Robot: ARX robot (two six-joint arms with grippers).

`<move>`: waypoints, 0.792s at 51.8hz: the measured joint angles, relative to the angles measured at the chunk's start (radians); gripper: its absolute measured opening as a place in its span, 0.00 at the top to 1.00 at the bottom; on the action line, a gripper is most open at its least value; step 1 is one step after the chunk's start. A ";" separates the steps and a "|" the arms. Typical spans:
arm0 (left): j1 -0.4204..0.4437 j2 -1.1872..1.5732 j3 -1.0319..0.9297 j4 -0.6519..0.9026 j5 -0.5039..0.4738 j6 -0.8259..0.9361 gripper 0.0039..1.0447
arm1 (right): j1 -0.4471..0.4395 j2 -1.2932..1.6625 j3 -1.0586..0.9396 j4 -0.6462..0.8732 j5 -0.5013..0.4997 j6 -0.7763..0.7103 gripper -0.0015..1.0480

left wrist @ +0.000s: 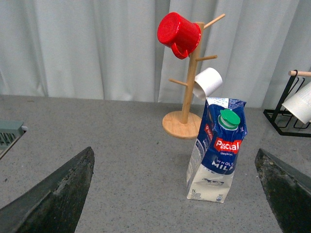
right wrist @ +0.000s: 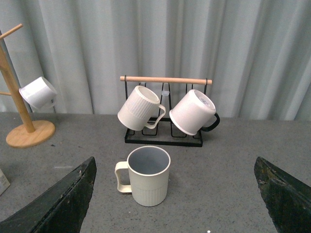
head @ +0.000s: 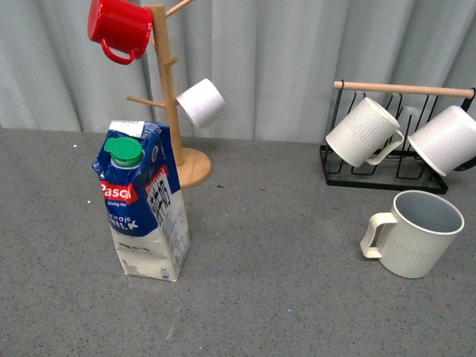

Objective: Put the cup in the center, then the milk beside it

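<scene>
The cup (head: 416,233), a cream mug with a ribbed lower half and grey-blue inside, stands upright at the right of the table, handle to the left; it also shows as the cup (right wrist: 147,175) in the right wrist view. The milk (head: 143,199), a blue-and-white carton with a green cap, stands upright at the left; the left wrist view shows the milk (left wrist: 217,151) too. The center (head: 282,245) of the dark grey tabletop between them is bare. My left gripper (left wrist: 177,204) is open, short of the carton. My right gripper (right wrist: 177,204) is open, short of the cup. Neither arm shows in the front view.
A wooden mug tree (head: 169,89) behind the carton holds a red mug (head: 119,28) and a small white cup (head: 201,102). A black rack with a wooden bar (head: 401,88) at the back right carries a ribbed mug (head: 364,132) and a smooth mug (head: 448,139).
</scene>
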 joint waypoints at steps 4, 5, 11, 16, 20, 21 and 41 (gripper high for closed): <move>0.000 0.000 0.000 0.000 0.000 0.000 0.06 | 0.000 0.000 0.000 0.000 0.000 0.000 0.09; 0.000 0.000 0.000 0.000 0.000 0.000 0.06 | 0.000 0.000 0.000 0.000 0.000 0.000 0.09; 0.000 0.000 0.000 0.000 0.000 0.000 0.06 | 0.000 0.000 0.000 0.000 0.000 0.000 0.09; 0.000 0.000 0.000 0.000 0.000 0.000 0.06 | 0.000 0.000 0.000 0.000 0.000 0.000 0.09; 0.000 0.000 0.000 0.000 0.000 0.000 0.06 | 0.000 0.000 0.000 0.000 0.000 0.000 0.09; 0.000 0.000 0.000 0.000 0.000 0.000 0.06 | 0.000 0.000 0.000 0.000 0.000 0.000 0.09; 0.000 0.000 0.000 0.000 0.000 0.000 0.06 | 0.000 0.000 0.000 0.000 0.000 0.000 0.09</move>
